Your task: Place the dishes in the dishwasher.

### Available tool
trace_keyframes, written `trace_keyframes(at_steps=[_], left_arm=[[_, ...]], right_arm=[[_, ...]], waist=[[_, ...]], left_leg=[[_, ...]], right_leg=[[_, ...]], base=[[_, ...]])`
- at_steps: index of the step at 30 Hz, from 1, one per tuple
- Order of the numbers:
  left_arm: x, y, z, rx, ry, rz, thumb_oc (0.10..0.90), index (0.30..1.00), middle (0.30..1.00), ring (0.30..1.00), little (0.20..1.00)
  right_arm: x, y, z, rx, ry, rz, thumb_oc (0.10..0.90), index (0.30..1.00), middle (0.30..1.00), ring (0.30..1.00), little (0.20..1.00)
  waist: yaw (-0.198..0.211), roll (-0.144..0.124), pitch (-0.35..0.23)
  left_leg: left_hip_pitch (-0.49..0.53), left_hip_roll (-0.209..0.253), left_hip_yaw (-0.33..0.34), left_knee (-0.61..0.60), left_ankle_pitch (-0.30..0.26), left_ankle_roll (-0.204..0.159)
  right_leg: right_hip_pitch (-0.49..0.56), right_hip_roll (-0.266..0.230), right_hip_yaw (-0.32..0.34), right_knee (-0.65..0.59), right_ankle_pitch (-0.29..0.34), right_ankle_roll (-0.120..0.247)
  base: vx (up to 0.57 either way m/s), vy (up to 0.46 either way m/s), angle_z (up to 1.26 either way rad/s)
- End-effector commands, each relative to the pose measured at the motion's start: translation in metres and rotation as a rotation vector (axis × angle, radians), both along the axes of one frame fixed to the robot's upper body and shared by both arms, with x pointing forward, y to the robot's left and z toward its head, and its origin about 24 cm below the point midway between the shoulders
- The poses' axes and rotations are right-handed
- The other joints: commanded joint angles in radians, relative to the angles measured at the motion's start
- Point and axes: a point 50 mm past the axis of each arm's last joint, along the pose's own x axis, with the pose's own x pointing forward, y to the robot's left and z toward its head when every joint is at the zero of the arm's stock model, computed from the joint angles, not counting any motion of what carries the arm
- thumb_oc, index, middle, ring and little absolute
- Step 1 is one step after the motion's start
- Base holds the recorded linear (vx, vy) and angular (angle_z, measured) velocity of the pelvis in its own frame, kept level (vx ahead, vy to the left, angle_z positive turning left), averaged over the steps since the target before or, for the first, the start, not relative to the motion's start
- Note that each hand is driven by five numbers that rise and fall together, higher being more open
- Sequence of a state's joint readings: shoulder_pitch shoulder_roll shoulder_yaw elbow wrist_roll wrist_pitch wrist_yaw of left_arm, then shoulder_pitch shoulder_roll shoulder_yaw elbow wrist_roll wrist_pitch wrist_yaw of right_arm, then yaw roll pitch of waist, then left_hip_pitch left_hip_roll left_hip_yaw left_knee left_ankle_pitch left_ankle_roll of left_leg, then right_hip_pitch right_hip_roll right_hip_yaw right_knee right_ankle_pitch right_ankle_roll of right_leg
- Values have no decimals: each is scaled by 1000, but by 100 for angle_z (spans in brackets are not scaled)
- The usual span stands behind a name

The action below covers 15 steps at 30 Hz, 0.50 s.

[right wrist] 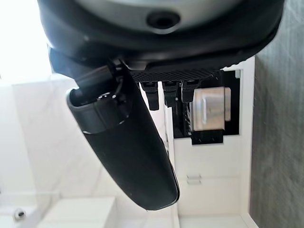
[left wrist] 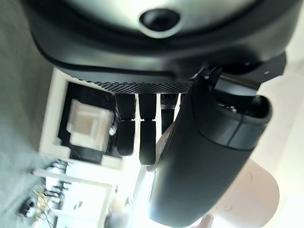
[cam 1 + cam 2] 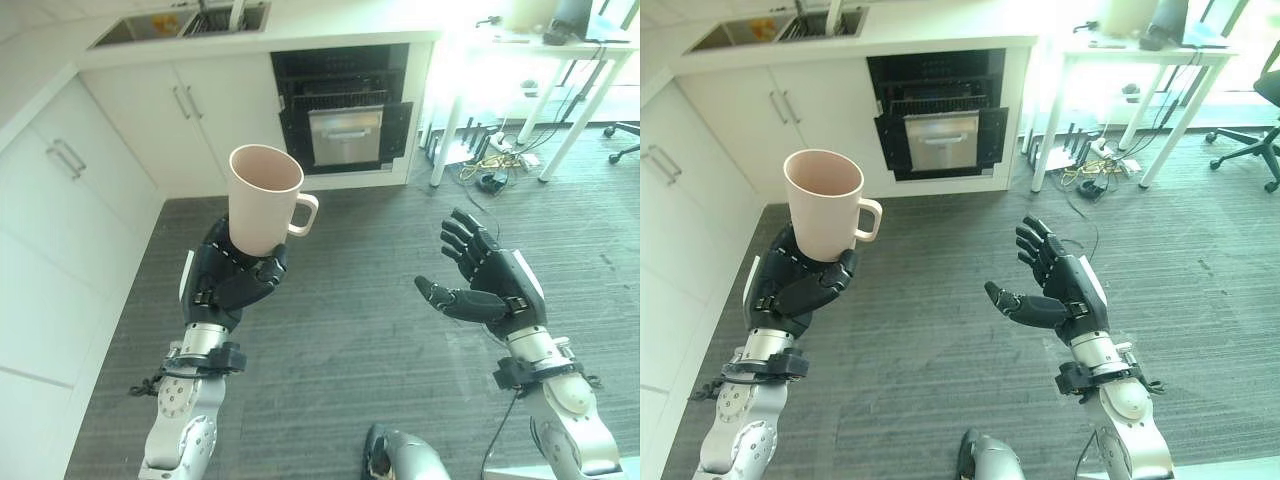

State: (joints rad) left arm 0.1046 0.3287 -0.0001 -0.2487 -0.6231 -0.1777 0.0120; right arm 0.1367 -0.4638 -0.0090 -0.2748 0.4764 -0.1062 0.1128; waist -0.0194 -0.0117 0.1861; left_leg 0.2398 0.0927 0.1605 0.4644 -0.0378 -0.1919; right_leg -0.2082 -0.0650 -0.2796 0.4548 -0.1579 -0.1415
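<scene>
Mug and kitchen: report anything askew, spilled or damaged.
Nothing stands out. The mug sits upright in the left hand, no spill visible. The right hand is open and holds nothing. The dishwasher ahead stands open.

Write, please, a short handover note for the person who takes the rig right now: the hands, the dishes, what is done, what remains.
Left hand: shut on the pink mug, held upright above the grey floor, handle toward the robot's right.
Right hand: open, holds nothing, raised beside the left.
Dishwasher: ahead under the counter, open, racks visible; the robot stands some way off.
Sink: something lies in it, too small to tell.
Done: mug picked up.
Left: approach the dishwasher and set the mug in a rack.
</scene>
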Motion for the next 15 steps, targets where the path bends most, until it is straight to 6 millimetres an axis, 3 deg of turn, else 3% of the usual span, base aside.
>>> trace_keyframes(at_steps=[1,2,3,5,6,7,8,9,12,15], left_arm=[[-6,-2,39,28,-244,-34,400,300,300,300,300],[-6,-5,37,26,-247,-53,400,300,300,300,300],[-6,-5,36,26,-250,-57,400,300,300,300,300],[-7,-3,35,21,-250,-51,400,300,300,300,300],[-11,1,33,18,-246,-35,400,300,300,300,300],[-12,3,32,19,-243,-27,400,300,300,300,300],[-12,5,32,15,-237,-22,400,300,300,300,300],[-13,6,31,13,-235,-21,400,300,300,300,300],[-15,7,29,2,-247,-26,400,300,300,300,300],[-12,10,32,-1,-257,-11,400,300,300,300,300]], right_arm=[[-3,3,47,45,-272,38,800,900,900,900,900],[-1,2,46,33,-273,30,800,900,900,900,900],[0,2,46,29,-275,27,800,900,900,900,900],[1,2,47,30,-276,33,800,900,900,900,900],[2,4,48,30,-272,46,800,900,900,900,900],[2,5,47,31,-267,52,800,900,900,900,900],[1,4,46,25,-261,55,800,900,900,900,900],[-1,2,44,24,-259,52,800,900,900,900,900],[-5,-4,45,19,-270,44,800,900,900,900,900],[-9,-6,46,23,-273,44,800,900,900,900,900]], waist=[[0,-53,-54],[10,-58,-33],[17,-57,-24],[22,-56,-16],[28,-46,-17],[26,-22,-16],[17,3,-26],[18,13,-28],[19,17,-48],[15,15,-65]], left_leg=[[-233,-15,41,178,162,77],[-343,4,26,245,152,94],[-381,-10,14,221,126,111],[-381,-31,25,132,95,131],[-349,-43,55,-130,86,142],[-389,-16,46,-164,43,140],[-434,16,30,-164,1,133],[-479,37,2,-164,-4,121],[-523,75,9,-164,18,101],[-502,64,44,-164,-16,121]], right_leg=[[89,-57,20,-155,48,151],[118,-47,34,-155,38,138],[127,-42,45,-155,36,142],[135,-33,76,-155,28,152],[144,-15,118,-155,16,171],[150,12,133,-155,7,181],[151,32,141,-155,-2,188],[163,42,149,-155,-13,190],[214,36,140,-155,-59,195],[249,-7,114,-155,-66,222]], base=[[299,-293,-5],[190,-119,-14],[229,-53,-22],[222,83,-62],[290,210,-78],[379,299,-65],[282,259,-103],[271,208,-120],[291,236,-92],[354,352,-38]])
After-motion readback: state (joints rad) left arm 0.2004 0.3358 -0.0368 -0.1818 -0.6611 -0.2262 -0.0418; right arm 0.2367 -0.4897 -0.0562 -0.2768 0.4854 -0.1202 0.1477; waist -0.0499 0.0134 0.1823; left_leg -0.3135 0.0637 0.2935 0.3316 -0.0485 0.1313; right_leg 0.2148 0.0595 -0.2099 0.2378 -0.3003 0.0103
